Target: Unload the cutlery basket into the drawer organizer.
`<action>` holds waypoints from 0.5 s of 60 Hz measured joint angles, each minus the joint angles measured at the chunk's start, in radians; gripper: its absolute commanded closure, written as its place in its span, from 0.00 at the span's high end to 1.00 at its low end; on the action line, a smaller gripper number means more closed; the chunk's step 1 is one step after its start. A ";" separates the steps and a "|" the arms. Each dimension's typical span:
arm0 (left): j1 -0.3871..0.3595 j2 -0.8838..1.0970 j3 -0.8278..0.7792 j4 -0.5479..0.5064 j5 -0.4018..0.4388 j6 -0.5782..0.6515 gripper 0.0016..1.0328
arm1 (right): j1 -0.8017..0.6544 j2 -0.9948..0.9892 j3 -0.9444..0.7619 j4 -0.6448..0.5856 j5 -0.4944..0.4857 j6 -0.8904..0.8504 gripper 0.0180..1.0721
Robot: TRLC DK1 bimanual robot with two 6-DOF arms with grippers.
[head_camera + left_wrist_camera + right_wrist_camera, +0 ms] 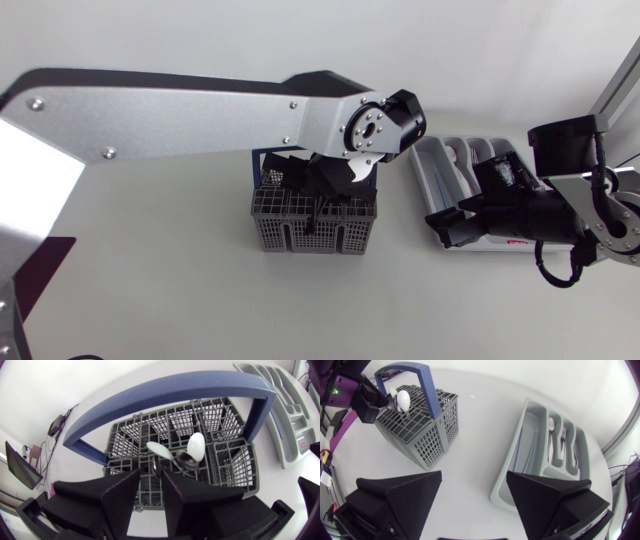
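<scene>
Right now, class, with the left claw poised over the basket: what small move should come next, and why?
Probably lower the left claw a little and shut it on the nearest spoon. The claw is open and holds nothing, it hangs just above the basket, and the spoon stands right ahead of its fingers.

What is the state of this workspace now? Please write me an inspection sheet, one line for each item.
Surface: white table.
Job's things: grey basket with a blue handle, spoons in it; grey organizer beside it, some cutlery already inside.
Clutter: nothing seen.
Grippers: left gripper open, just above the basket, with a utensil handle near the gap between its fingers; right gripper open and holding nothing, over the table between basket and organizer.
Cables: black cable looped at the right arm.
Surroundings: a monitor and cables beside the table.
</scene>
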 measured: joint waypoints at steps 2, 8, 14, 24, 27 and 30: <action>0.000 0.002 0.000 0.000 0.000 -0.005 0.41 | 0.000 0.000 0.000 0.000 0.000 0.000 0.88; 0.000 0.004 0.000 0.000 0.000 -0.011 0.36 | 0.000 0.000 0.000 0.000 0.000 0.000 0.88; 0.000 0.004 0.000 0.000 0.000 -0.014 0.28 | 0.000 0.000 0.000 0.000 0.000 0.000 0.88; 0.000 0.005 0.000 0.000 0.000 -0.014 0.22 | 0.000 0.000 0.000 0.000 0.000 0.000 0.88; 0.000 0.005 0.000 0.000 0.000 -0.014 0.20 | 0.000 0.000 0.000 0.000 0.000 0.000 0.88; 0.000 0.005 0.000 0.000 -0.003 -0.014 0.19 | 0.000 0.000 0.000 0.000 0.000 0.000 0.88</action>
